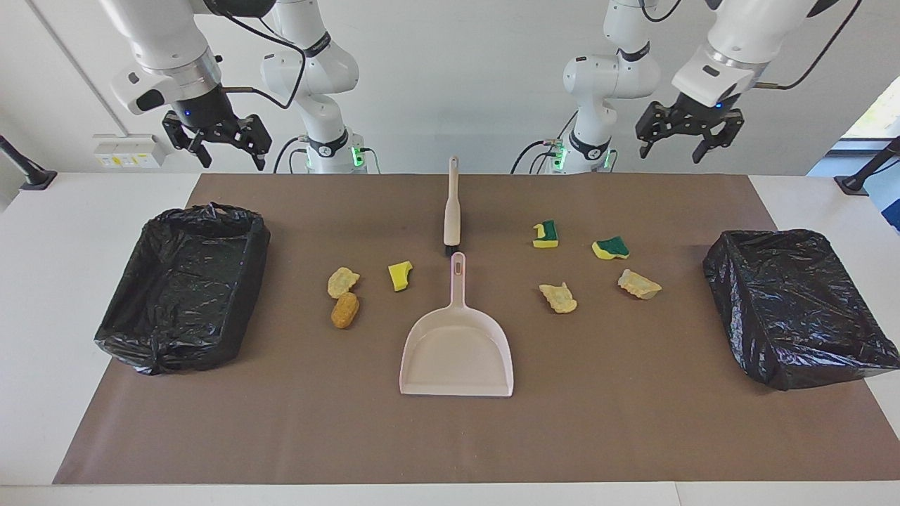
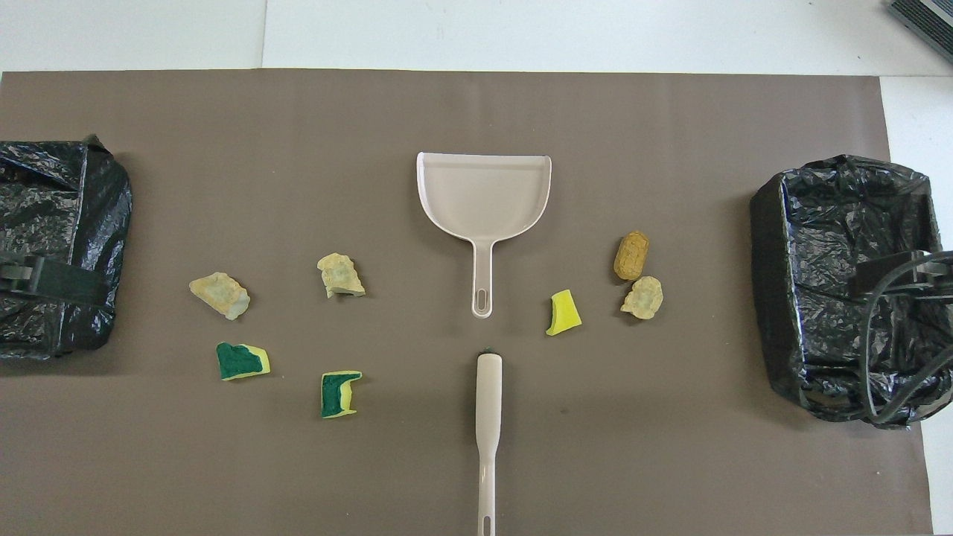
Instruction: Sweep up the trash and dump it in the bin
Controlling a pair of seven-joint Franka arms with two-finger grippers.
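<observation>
We see the pink dustpan (image 1: 456, 351) lying flat in the middle of the frame with its handle pointing up at the brush (image 1: 451, 207), so each tool is easy to grab by its handle; we think they sit there ready, since nothing is swept yet. The trash lies on the brown mat (image 1: 450, 436) in two little groups, one on each side of the dustpan; we count seven pieces: three at the middle left, a yellow sponge chunk (image 1: 400, 275), a pale lump (image 1: 342, 282) and a brown lump (image 1: 344, 310) touching it; four at the middle right, two green-backed sponges (image 1: 545, 235) (image 1: 610, 247) and two tan lumps (image 1: 558, 297) (image 1: 638, 284). We count two bins with black bags, one (image 1: 183, 288) at the left edge and one (image 1: 798, 306) at the right edge, close to each group. We count two grippers, both up in the air and holding nothing; the right gripper (image 1: 225, 144) hangs at the upper left with fingers spread apart; the left gripper (image 1: 685, 144) hangs at the upper right, fingers spread too.
</observation>
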